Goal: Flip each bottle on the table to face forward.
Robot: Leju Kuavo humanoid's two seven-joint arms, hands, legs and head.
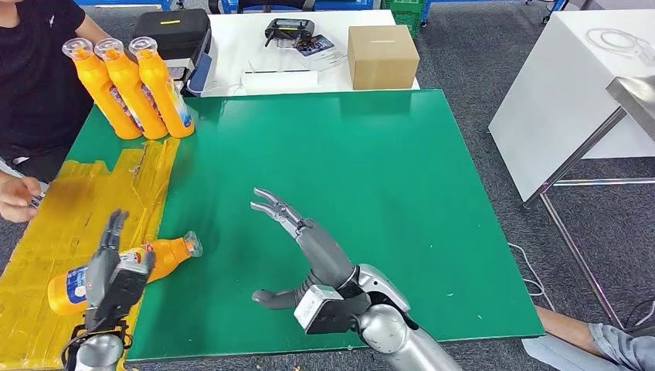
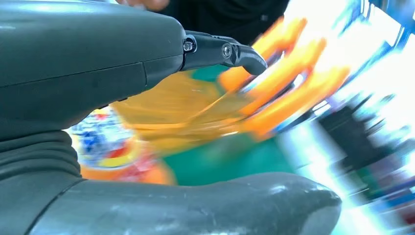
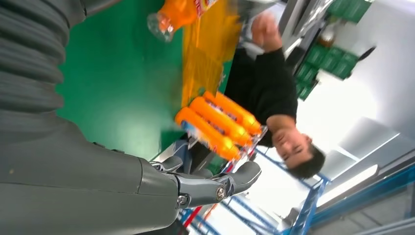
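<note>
Left hand (image 1: 114, 270) over fallen bottle (image 1: 166, 257), grip unclear; right hand (image 1: 305, 247) spread, empty

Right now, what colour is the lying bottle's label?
Mostly blue on the lying bottle, clearest in the head view.

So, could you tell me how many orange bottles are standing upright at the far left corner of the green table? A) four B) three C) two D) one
B: three upright orange bottles stand side by side there, while a fourth bottle lies on its side near the left hand.
</note>
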